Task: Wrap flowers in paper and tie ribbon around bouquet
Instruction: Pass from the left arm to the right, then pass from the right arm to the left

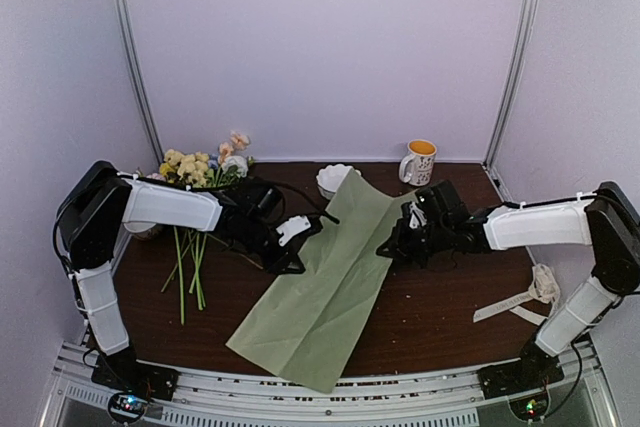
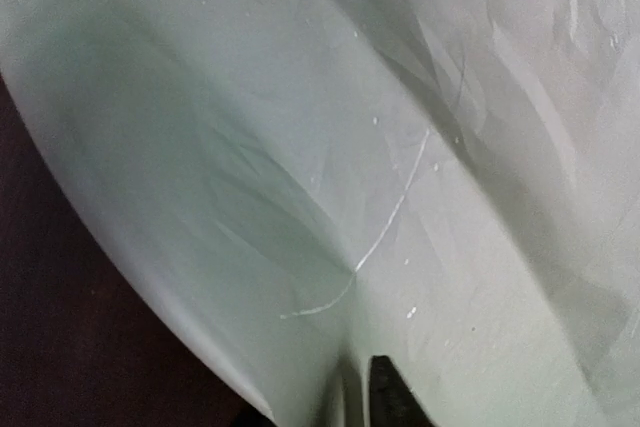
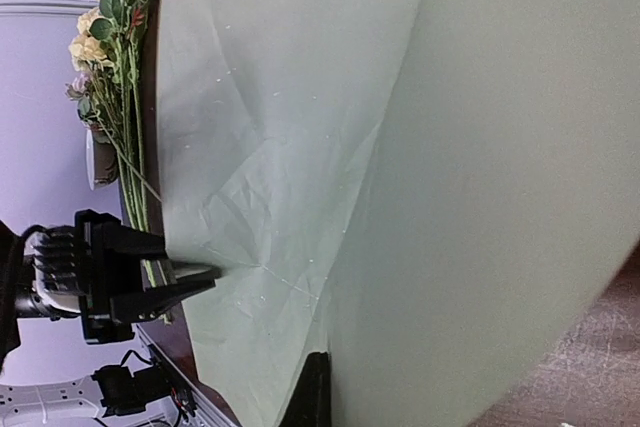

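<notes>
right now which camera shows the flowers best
The top external view: it shows the flowers nearly whole, blossoms far left, stems running nearward beside the paper. The right wrist view catches them along its left edge, past the paper. The left wrist view shows mostly paper and no flowers.

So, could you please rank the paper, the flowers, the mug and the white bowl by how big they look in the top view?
1. paper, by far the largest.
2. flowers, counting the long stems.
3. mug and white bowl: about alike, and the paper hides the bowl's edge, so I won't rank them.
</notes>
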Motion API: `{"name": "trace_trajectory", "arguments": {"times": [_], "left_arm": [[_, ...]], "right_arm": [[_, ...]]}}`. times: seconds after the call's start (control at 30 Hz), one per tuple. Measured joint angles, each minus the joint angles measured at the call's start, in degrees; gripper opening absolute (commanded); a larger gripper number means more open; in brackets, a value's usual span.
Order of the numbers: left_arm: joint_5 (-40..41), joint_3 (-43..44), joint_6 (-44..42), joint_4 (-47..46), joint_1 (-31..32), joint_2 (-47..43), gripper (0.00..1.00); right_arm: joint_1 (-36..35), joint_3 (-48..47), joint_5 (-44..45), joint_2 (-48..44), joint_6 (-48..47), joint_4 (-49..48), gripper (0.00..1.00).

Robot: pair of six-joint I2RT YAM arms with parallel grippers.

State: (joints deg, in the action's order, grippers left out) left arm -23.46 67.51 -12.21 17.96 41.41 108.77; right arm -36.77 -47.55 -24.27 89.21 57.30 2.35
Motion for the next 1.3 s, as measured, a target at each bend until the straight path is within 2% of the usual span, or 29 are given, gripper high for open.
{"name": "trace_trajectory", "arguments": {"times": [0.07,0.1,0.13,0.17,0.2,0.33,0.5,0.63,0.77,0.93,1.23,1.3], "left_arm": [[0.11,0.0,0.35,-0.13,0.0,-0.04,0.61],[0.24,-0.04,0.24,-0.33,0.0,-0.17,0.72],[0.44,-0.31,0.57,-0.81,0.0,-0.57,0.78],[0.63,-0.68,0.35,-1.27,0.0,-1.22,0.84],[1.01,-1.33,0.72,-1.81,0.02,-2.32,0.85],[5.11,-2.62,0.44,-1.46,1.36,-10.08,0.83],[8.76,-0.85,-0.26,-1.33,7.54,-20.33,0.67],[8.7,2.89,-0.28,-0.81,14.05,-23.63,0.68],[7.52,10.56,-0.11,1.31,20.7,-21.07,0.68],[8.9,21.94,0.09,7.23,23.58,-11.93,0.71],[9.66,23.85,-0.04,15.15,24.72,-7.04,0.84],[9.01,24.61,-0.13,15.8,24.9,-6.38,0.83]], "right_arm": [[0.0,-0.57,0.98,-1.81,-0.55,2.14,0.0],[0.0,-0.68,1.27,-2.54,-0.61,2.91,0.0],[0.0,-0.74,1.66,-3.5,-0.63,4.0,0.0],[-0.02,-0.76,2.16,-4.57,-0.63,5.14,0.0],[-0.07,-0.79,2.58,-5.46,-0.61,6.1,0.0],[-0.83,-0.83,5.01,-9.49,-0.46,10.1,0.0],[-2.45,-0.83,7.65,-14.4,1.05,12.13,0.0],[-3.85,-1.09,10.36,-16.96,2.54,12.44,0.0],[-4.87,-2.1,13.07,-17.66,3.26,12.68,0.0],[-5.84,-2.25,15.43,-18.16,4.2,12.7,0.0],[-7.26,-2.91,19.19,-19.74,4.63,12.85,0.0],[-7.26,-3.08,20.02,-19.78,4.61,12.87,0.0]]}}
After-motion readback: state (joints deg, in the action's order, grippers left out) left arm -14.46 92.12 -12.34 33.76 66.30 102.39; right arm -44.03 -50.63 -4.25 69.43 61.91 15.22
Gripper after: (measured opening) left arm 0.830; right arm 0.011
